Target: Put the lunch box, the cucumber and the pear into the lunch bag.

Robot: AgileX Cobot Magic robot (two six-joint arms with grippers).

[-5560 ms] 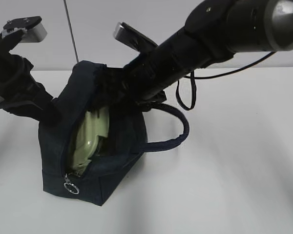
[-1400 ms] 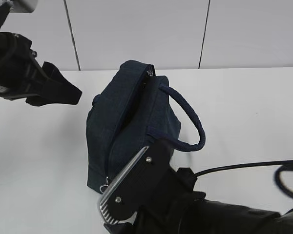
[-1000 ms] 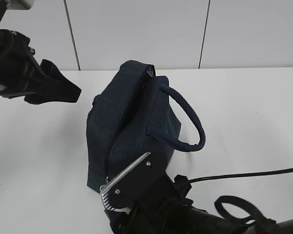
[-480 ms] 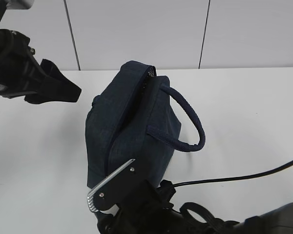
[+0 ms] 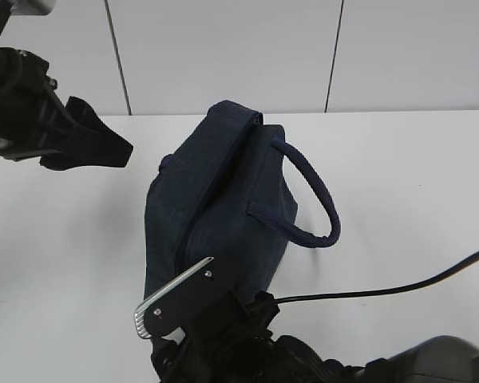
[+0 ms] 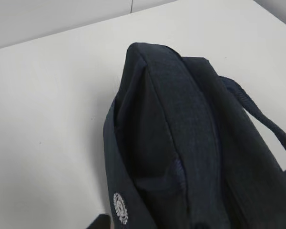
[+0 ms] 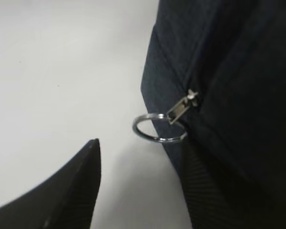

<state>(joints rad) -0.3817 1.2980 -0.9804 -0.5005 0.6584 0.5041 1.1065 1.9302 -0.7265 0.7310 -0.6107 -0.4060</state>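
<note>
The navy lunch bag [image 5: 223, 199] stands mid-table with its handle [image 5: 323, 207] looped to the right. Its top edges lie together and no contents show. It also fills the left wrist view [image 6: 181, 143] and the right wrist view [image 7: 229, 71]. The lunch box, the cucumber and the pear are hidden or out of view. My right gripper [image 7: 143, 143] is open at the bag's near lower end, jaws wide apart, with the metal ring pull [image 7: 159, 128] just ahead of them, untouched. My left gripper [image 5: 92, 144] hovers left of the bag, apart from it; only one fingertip [image 6: 102, 222] shows.
The white table [image 5: 399, 183] spreads around the bag, with a white panelled wall behind. My right arm [image 5: 239, 343] and its black cable [image 5: 383, 291] fill the front edge of the exterior view.
My right arm has moved down to the front of the bag. The bag has leaned slightly right. Earlier both grippers were at the open bag with the lunch box showing.
</note>
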